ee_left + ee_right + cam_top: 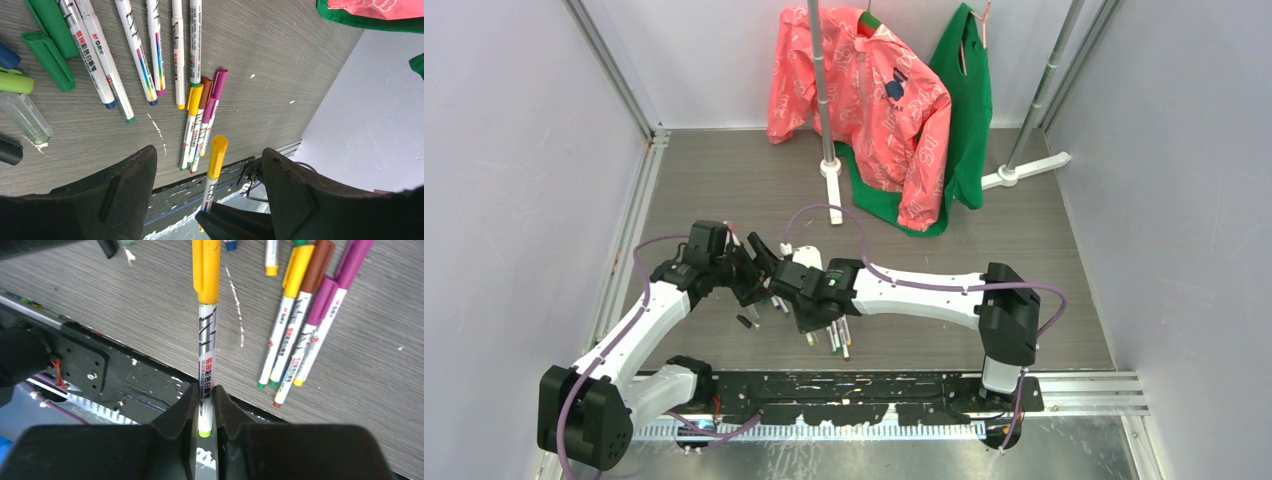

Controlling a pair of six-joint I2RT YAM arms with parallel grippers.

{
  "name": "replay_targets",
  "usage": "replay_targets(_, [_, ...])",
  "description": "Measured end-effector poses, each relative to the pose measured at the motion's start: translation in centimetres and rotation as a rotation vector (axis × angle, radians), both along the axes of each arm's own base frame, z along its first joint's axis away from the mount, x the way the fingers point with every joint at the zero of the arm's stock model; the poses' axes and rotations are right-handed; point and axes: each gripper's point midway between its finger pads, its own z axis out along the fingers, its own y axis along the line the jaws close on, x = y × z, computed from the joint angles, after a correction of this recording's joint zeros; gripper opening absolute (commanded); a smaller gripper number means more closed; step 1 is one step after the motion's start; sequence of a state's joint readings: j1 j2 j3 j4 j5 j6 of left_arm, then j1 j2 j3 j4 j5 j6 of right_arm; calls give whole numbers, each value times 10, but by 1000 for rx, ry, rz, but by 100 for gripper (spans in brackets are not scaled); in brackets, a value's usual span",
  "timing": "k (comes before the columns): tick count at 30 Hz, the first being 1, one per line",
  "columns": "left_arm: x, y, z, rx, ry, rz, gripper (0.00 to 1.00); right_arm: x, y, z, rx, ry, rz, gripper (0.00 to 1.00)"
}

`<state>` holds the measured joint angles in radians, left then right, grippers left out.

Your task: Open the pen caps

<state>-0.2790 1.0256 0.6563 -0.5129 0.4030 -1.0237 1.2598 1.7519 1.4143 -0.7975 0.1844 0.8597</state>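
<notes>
Grey wood-grain table (724, 180), pale walls (514, 150), pink jacket (874, 100) hanging behind.

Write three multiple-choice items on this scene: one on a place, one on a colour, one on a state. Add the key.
1. Where is the raised pen? A lying flat; B in the right end effector; C in a box.
2. Its cap is: A yellow; B blue; C black.
3. The left end effector is: A shut on the cap; B out of view; C open, the cap between its jaws.
Key: B, its white barrel is clamped there; A, it is yellow in both wrist views; C, a gap shows on each side of the cap.
</notes>
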Motion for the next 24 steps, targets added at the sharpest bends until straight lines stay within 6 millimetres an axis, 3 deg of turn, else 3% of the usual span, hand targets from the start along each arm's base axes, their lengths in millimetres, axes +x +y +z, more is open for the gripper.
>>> replay_targets(10, [-1,0,3,1,-20,-9,62,8,38,12,56,13,44,1])
replay_targets(24, [-6,15,-6,98,-17,-7,36,10,52,22,95,23,63,1])
